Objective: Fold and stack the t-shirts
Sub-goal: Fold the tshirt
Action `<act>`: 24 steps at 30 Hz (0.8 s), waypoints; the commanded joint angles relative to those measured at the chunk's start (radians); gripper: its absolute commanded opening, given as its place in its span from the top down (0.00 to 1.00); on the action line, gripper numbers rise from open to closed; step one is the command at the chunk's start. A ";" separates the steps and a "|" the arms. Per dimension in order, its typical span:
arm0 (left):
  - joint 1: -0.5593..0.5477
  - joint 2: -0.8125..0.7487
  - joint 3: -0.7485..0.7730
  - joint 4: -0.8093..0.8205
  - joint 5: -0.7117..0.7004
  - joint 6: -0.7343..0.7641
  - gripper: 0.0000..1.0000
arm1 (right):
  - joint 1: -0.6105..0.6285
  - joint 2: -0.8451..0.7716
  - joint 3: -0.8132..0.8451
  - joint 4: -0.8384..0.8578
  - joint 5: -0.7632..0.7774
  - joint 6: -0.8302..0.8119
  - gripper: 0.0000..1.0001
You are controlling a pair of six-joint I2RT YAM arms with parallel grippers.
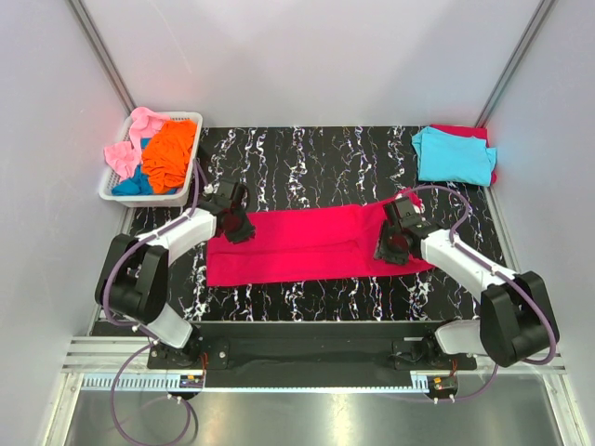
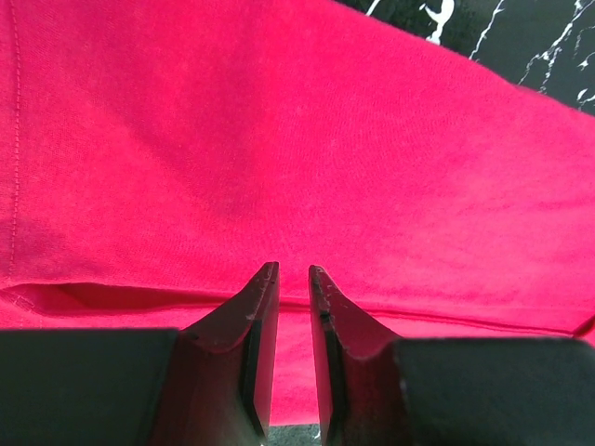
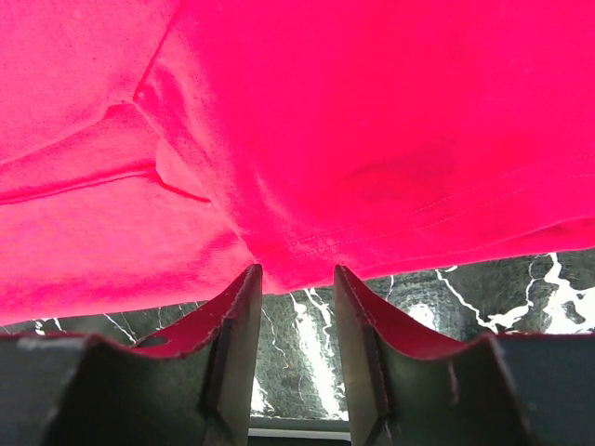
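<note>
The large crimson-red t-shirt (image 1: 307,246) lies in a long folded band across the middle of the table. My left gripper (image 1: 237,226) hovers over its left end. In the left wrist view the jaws (image 2: 293,269) stand a narrow gap apart with nothing between them, and the red cloth (image 2: 279,139) lies flat below. My right gripper (image 1: 395,243) is over the shirt's right end. Its jaws (image 3: 297,269) are open and empty at the hem (image 3: 390,232), with bare table between them. A folded cyan t-shirt (image 1: 454,153) lies on a red one (image 1: 469,132) at the back right.
A white slotted basket (image 1: 186,119) at the back left holds an orange shirt (image 1: 170,153), a pink shirt (image 1: 130,144) and a blue shirt (image 1: 133,183). The table is black marble (image 1: 307,167) with grey walls on three sides.
</note>
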State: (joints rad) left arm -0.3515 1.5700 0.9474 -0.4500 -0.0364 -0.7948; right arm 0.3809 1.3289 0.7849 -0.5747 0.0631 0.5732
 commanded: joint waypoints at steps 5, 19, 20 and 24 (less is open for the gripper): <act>-0.010 0.022 0.051 0.039 0.023 0.003 0.77 | 0.009 -0.053 0.051 -0.020 0.150 -0.002 0.59; -0.012 0.156 0.195 -0.047 0.040 0.138 0.77 | 0.007 0.337 0.321 -0.028 0.142 -0.019 0.58; -0.012 0.157 0.198 -0.052 0.039 0.140 0.77 | 0.006 0.352 0.323 -0.027 0.144 -0.022 0.58; -0.012 0.162 0.214 -0.110 -0.064 0.163 0.76 | -0.014 0.357 0.309 -0.028 0.168 -0.006 0.54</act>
State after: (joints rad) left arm -0.3611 1.7348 1.1118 -0.5037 -0.0353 -0.6762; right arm 0.3790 1.6962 1.0698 -0.6025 0.1944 0.5514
